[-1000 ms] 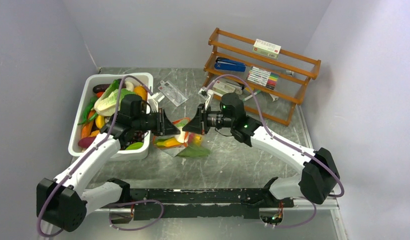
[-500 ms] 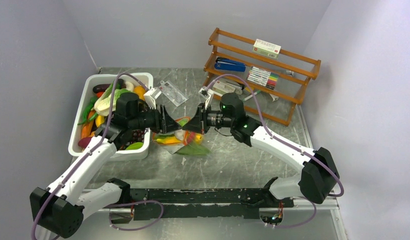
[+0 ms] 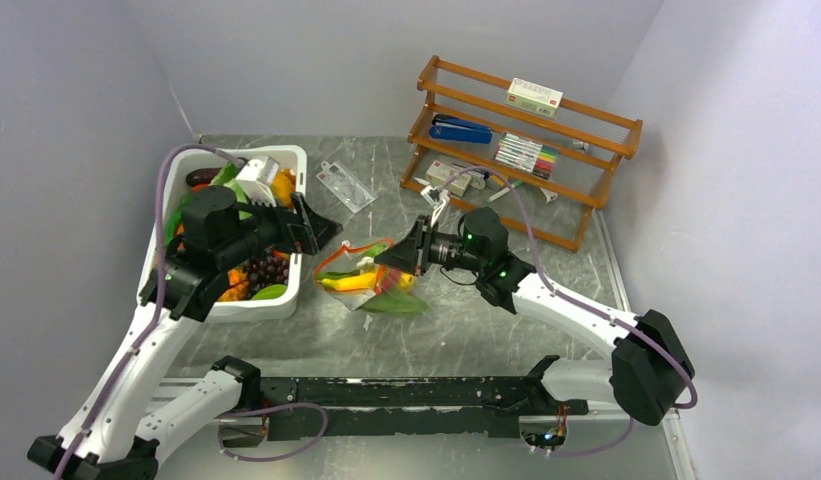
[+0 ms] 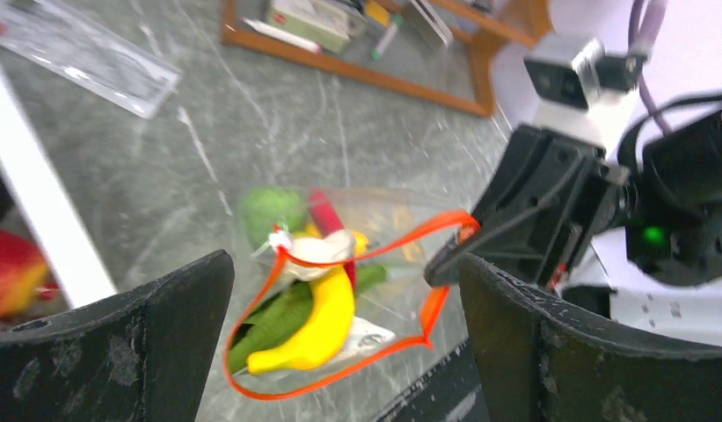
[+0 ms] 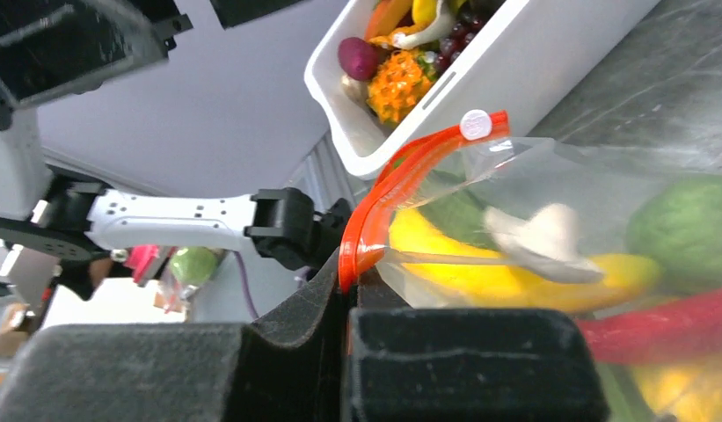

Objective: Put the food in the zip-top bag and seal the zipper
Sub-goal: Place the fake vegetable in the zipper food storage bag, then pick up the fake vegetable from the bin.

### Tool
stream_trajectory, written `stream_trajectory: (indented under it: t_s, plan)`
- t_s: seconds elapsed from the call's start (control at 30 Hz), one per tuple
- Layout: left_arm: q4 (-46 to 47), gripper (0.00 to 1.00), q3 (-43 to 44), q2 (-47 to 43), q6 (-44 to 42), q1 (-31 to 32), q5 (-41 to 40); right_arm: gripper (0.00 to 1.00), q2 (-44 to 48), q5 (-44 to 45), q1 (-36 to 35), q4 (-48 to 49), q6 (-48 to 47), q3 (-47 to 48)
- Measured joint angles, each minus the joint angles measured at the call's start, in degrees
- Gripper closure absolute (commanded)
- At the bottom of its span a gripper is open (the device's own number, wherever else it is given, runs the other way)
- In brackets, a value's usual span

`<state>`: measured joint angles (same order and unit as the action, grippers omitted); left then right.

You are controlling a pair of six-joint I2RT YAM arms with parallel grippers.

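Right gripper (image 5: 346,294) clamped tight on the zipper (image 5: 388,189). Left gripper (image 3: 316,222) spread wide, empty, near the zip-top bag (image 4: 383,207) held up beside white bin (image 3: 276,305). Food (image 4: 322,325) inside, partly blurred.

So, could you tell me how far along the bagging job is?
Done: a banana, a green fruit and other pieces lie inside the zip-top bag. In hand: the right gripper is shut on one end of the zipper, holding the mouth up; the left gripper is open and empty. Left: the mouth gapes unsealed; more food sits in the white bin.
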<state>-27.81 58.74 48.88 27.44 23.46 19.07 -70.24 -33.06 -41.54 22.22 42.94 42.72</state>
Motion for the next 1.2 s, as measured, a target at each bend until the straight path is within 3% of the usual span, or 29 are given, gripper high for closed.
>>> stream_trajectory:
  t_s: [0.13, 0.3, 0.53, 0.63, 0.77, 0.87, 1.0, 1.2]
  plan:
    - [-3.9, 0.02, 2.8, -1.5, -0.2, 0.0, -9.1, 1.0, 1.0, -0.7, 0.2, 4.5, 4.4, -2.8]
    - [-9.1, 0.1, 3.2, -1.0, -0.3, 0.0, -15.4, 1.0, 3.6, 2.1, 0.2, -0.7, 2.3, -3.1]
    - [-8.8, 0.32, -2.5, 2.0, -2.9, 0.0, -3.7, 1.0, 2.3, 8.5, 1.6, -12.6, -3.4, -6.0]
    - [-8.4, 0.35, -4.3, 6.5, -3.4, 0.0, 2.4, 1.0, 2.0, 9.3, 2.7, -15.7, -4.3, -7.5]
    - [-8.9, 0.26, -5.7, 9.4, -3.5, 0.1, 4.7, 1.0, 2.1, 10.0, 3.4, -17.8, -4.9, -7.3]
    - [-9.1, 0.15, -5.5, 8.1, -3.0, 0.1, 1.6, 1.0, 2.5, 9.9, 4.0, -18.3, -4.9, -6.7]
    - [-9.6, 0.0, -4.1, 5.2, -0.8, 0.1, -9.2, 1.0, 2.6, 8.6, 4.1, -18.2, -4.5, -5.4]
    - [-11.2, 0.02, -2.9, 1.5, 6.2, 0.1, -27.1, 1.0, 2.6, 7.0, 4.1, -17.2, -4.0, -5.0]
